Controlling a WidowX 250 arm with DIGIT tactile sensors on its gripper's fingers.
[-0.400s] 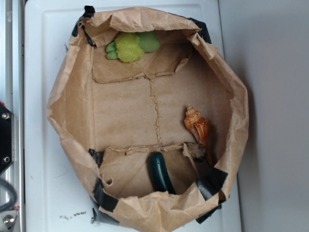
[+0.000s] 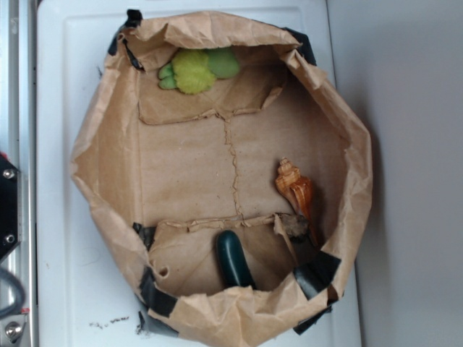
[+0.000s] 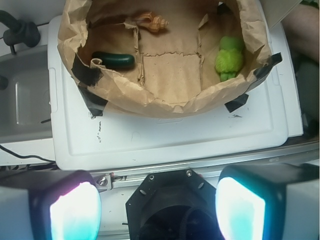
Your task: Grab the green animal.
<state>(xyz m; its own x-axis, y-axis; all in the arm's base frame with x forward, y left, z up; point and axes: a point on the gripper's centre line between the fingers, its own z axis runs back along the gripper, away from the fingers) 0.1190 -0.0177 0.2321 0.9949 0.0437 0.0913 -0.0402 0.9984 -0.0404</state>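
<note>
The green animal (image 2: 194, 69) is a fuzzy lime plush with smoother light green limbs. It lies at the top of the brown paper bag (image 2: 94, 152), against its far wall. In the wrist view the green animal (image 3: 229, 57) sits at the bag's right side. My gripper (image 3: 157, 205) is open, its two glowing pads (image 3: 75, 210) wide apart with nothing between them. It hovers well back from the bag, over the rail beside the white board, and does not show in the exterior view.
A dark green glossy oblong (image 2: 233, 260) lies at the bag's lower wall, an orange-brown seashell (image 2: 295, 189) at its right. The bag rests on a white board (image 2: 65, 87). A metal rail and mount (image 2: 11, 188) run along the left edge.
The dark green oblong has shifted slightly left inside the bag. The green animal and the shell lie where they were.
</note>
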